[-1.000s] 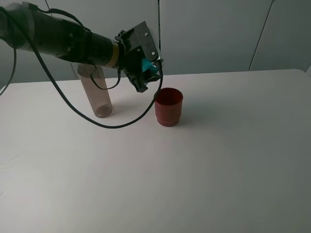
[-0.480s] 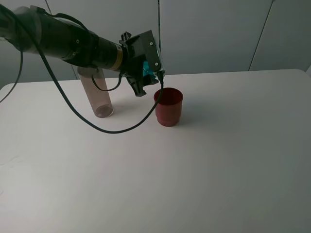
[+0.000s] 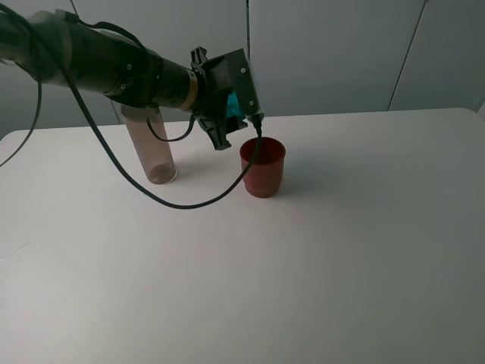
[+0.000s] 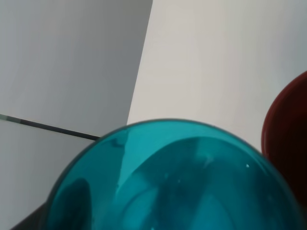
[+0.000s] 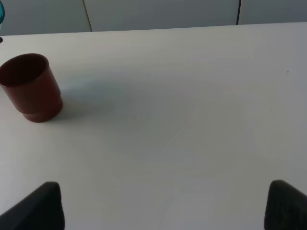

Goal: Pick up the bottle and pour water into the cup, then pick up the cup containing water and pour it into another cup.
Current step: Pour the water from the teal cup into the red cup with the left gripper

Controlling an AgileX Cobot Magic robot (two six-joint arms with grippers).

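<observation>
My left gripper (image 3: 232, 108) is shut on the teal cup (image 3: 237, 105) and holds it tipped on its side just above and left of the dark red cup (image 3: 262, 167). The left wrist view looks into the teal cup's mouth (image 4: 172, 182), with the red cup's rim (image 4: 288, 134) at the edge. The smoky grey-brown bottle (image 3: 151, 148) stands upright on the table, left of the red cup, behind the left arm. My right gripper (image 5: 163, 211) is open and empty, its fingers (image 5: 38, 206) wide apart, well away from the red cup (image 5: 31, 86).
The white table (image 3: 341, 250) ends at a grey panelled wall (image 3: 341, 53) behind. A black cable (image 3: 182, 203) hangs from the left arm and loops low between the bottle and the red cup.
The left gripper has kept the teal cup almost in place and turned it further. The bottle and red cup have not moved.
</observation>
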